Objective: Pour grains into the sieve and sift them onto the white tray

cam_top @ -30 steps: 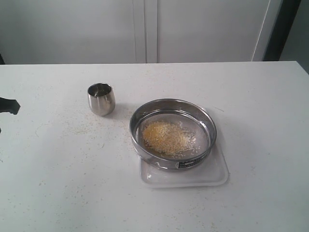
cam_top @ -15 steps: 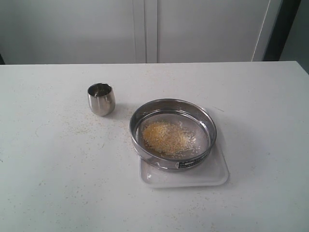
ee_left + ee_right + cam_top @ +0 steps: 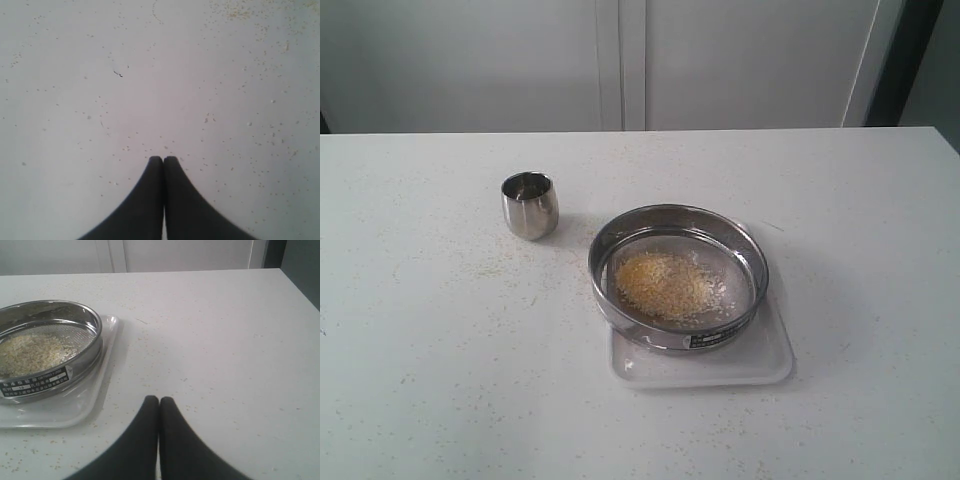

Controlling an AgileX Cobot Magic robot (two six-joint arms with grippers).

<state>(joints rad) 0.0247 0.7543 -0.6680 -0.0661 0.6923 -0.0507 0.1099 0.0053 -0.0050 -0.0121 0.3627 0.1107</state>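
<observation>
Count: one white tray, one sieve, one heap of grains, one small steel cup, two claws.

Nearest in the exterior view, the white tray lies flat on the worktop, right of the middle. The sieve stands level on the tray and covers its far part. The tray's near strip and both near corners are left bare. The grains lie in one low heap on the mesh, yellow at the left and whitish toward the right. Whether any lie on the tray beneath cannot be told. Farther back and to the left, the steel cup stands upright, apart from the sieve and well short of the worktop's far edge. Loose specks dot the worktop around the cup and the tray.

The exterior view shows neither claw.

The left wrist view shows the left claw clenched, tips pressed together with nothing between them. It is over bare worktop strewn with stray granules. Tray, sieve and cup are out of this view.

The right wrist view shows the right claw likewise clenched and empty, over the worktop beside the tray, apart from it. It gives the sieve's dark rim label more plainly, though the lettering is unreadable. The cup is not in this view.
</observation>
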